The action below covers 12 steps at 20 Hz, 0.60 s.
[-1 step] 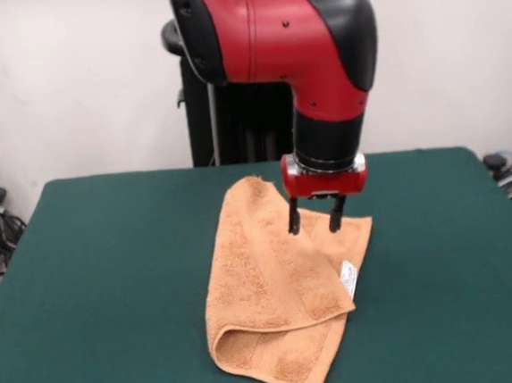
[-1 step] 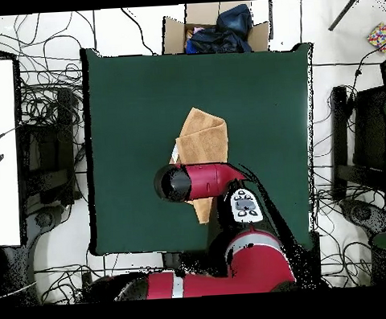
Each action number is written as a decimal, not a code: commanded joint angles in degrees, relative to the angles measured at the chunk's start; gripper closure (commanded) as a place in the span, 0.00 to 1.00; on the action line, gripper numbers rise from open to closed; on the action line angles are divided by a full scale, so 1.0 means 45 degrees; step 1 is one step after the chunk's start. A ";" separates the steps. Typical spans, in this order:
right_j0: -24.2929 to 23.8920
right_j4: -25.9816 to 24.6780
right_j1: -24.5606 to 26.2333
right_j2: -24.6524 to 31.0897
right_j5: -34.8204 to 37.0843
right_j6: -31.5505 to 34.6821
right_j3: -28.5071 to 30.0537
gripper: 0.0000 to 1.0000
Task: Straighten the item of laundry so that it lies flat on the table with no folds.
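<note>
From the front, the table (image 1: pixel 112 285) shows a dark green felt-like top that fills the lower picture, with a plain pale wall behind it and tangled cables on the floor at both side edges. The orange-tan towel (image 1: pixel 279 306) lies near the table's middle, folded over on itself: a doubled fold runs along its near left edge, the upper layer lies slantwise over the lower, and a small white care tag (image 1: pixel 348 278) shows at its right edge. The red and black arm (image 1: pixel 316 52) comes down over the towel's far right part, and the gripper (image 1: pixel 314 215) hangs with two dark fingers (image 1: pixel 292 217) pointing down, set a modest gap apart with nothing between them; their tips are at the cloth's surface or just above it, and which cannot be told. From overhead, the arm covers the gripper entirely, so the finger gap is hidden there, and it also hides the towel's (image 2: pixel 201 133) middle, leaving one folded part above the arm and a small corner below it. This view adds the room around the table (image 2: pixel 129 113): a cardboard box (image 2: pixel 173 32) holding dark blue cloth beyond the far edge, cables strewn over a pale floor, a white surface at the left, and dark equipment at the right.
</note>
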 commanded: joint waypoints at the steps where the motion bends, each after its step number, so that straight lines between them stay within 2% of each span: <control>1: 0.0044 0.0484 0.0576 0.0212 -0.0725 0.2295 -0.0202 0.00; 5: 0.0035 0.0673 0.0561 0.0436 -0.0342 0.2113 -0.0608 0.00; 12: 0.0688 0.1114 0.0242 0.0402 0.1461 0.1970 -0.1933 0.00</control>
